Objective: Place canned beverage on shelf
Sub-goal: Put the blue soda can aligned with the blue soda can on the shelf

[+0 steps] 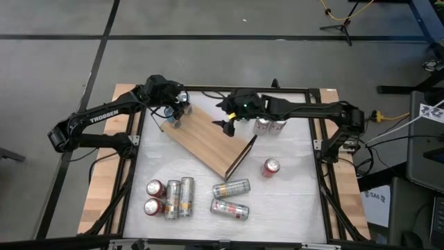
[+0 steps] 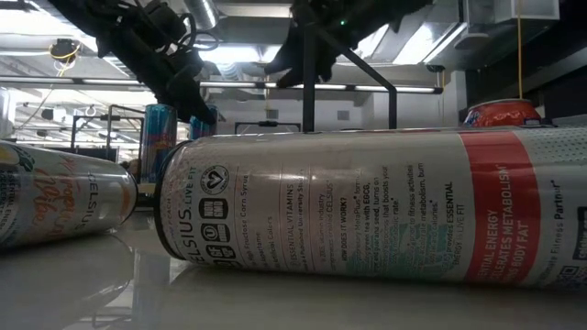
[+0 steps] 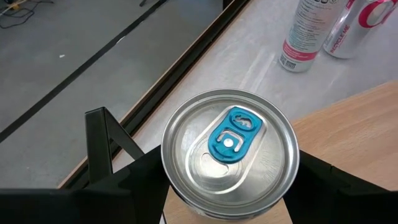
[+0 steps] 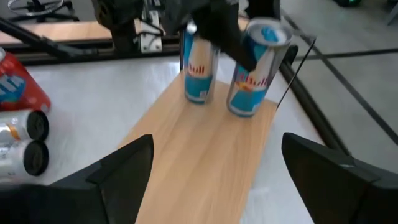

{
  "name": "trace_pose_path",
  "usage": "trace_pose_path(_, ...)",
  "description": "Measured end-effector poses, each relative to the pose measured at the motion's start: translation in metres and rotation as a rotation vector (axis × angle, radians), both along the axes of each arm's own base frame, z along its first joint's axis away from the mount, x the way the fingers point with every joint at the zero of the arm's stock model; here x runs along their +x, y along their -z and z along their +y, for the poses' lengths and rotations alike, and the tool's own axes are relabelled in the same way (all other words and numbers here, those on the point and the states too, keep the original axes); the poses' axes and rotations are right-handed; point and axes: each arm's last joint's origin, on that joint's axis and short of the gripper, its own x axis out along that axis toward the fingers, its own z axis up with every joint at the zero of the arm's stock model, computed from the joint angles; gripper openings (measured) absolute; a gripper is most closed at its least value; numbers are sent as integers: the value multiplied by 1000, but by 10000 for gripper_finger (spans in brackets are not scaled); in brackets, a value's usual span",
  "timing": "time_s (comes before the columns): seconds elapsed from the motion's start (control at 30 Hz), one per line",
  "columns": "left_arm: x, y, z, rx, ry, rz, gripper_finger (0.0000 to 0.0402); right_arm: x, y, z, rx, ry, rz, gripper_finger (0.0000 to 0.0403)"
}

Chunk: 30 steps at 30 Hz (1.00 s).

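The shelf (image 1: 208, 142), a light wooden board on a black frame, lies slantwise across the table's far middle. Two blue-and-silver cans stand at its far left end. My left gripper (image 1: 179, 104) is shut on the farther can (image 4: 254, 68), whose top with a blue tab (image 3: 231, 140) fills the left wrist view. The second can (image 4: 199, 68) stands free on its base beside it. My right gripper (image 4: 217, 180) hangs open above the middle of the board (image 4: 199, 155), with nothing between its fingers, pointing toward the two cans. My left gripper pinches the can's upper wall just under the rim (image 3: 180, 186) between its two fingers (image 3: 124, 180), one on each side. The fingers come slanting down from the table's left. The can stands upright, its base on the board's far left end (image 4: 244, 112).
Two pale cans (image 1: 270, 125) stand upright right of the shelf and a red can (image 1: 270, 167) stands nearer. Several cans lie near the front edge (image 1: 230, 189) (image 1: 170, 198); one lying can (image 2: 367, 206) fills the low view. Black frame rails (image 1: 320, 139) border the table.
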Motion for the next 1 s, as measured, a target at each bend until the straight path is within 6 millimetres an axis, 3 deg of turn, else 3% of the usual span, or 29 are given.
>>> trace_pose_path(0.33,0,0,0,1,-1,-1,250,4,12,-1,9,0,47,349)
trace_pose_path(1.0,0,0,0,-2,3,-1,250,4,12,-1,9,0,46,349)
